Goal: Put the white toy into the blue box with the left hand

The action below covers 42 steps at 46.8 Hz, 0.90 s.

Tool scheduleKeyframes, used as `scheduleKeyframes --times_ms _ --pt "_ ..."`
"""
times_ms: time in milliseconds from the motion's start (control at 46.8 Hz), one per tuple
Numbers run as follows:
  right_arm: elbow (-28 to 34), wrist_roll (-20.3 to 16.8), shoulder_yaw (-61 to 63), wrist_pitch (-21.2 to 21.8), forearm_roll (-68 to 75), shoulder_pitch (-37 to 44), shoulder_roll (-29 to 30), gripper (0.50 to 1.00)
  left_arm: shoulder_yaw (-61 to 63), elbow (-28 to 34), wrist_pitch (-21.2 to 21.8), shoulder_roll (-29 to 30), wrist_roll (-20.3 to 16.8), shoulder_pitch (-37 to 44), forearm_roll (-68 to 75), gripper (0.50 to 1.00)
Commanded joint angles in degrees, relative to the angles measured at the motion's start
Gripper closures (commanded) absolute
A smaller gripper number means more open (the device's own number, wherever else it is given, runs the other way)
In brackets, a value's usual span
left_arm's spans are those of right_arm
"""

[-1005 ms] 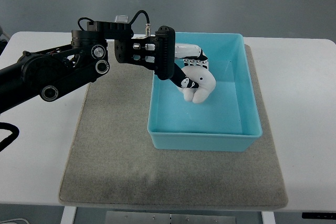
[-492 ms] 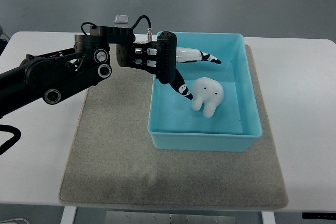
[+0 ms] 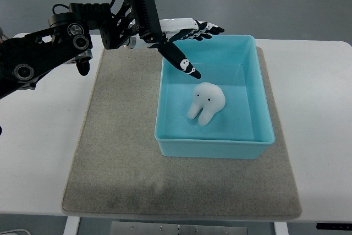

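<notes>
Mat point(image 3: 121, 163): grey, under everything.
Box point(image 3: 214, 147): on the mat's right half.
Toy point(image 3: 206, 102): inside the box, centre, lying free.
Left hand point(image 3: 181, 42): at the toy's 11 o'clock, fingers spread, holding nothing.
Progress: placement looks done; only retreat remains.

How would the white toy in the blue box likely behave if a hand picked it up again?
The white toy looks rounded and plush, so probably soft and light. Lying flat in the blue box, it seems unlikely to roll. The left hand is open above it.
</notes>
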Motion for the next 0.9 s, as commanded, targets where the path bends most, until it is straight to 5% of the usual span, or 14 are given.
scheduleKeyframes --times_ms 0,663,876 --pt "0.0 0.0 0.0 0.0 0.0 0.0 0.0 0.564 -0.2 0.0 0.66 1.93 0.0 -0.01 -4.37 0.506" --pt "0.0 0.0 0.0 0.0 0.0 0.0 0.0 0.564 0.24 4.91 -0.31 14.15 0.17 6.84 -47.26 0.506" --pt "0.0 0.0 0.0 0.0 0.0 0.0 0.0 0.564 0.15 9.31 -4.44 14.24 0.61 10.54 -60.09 0.504"
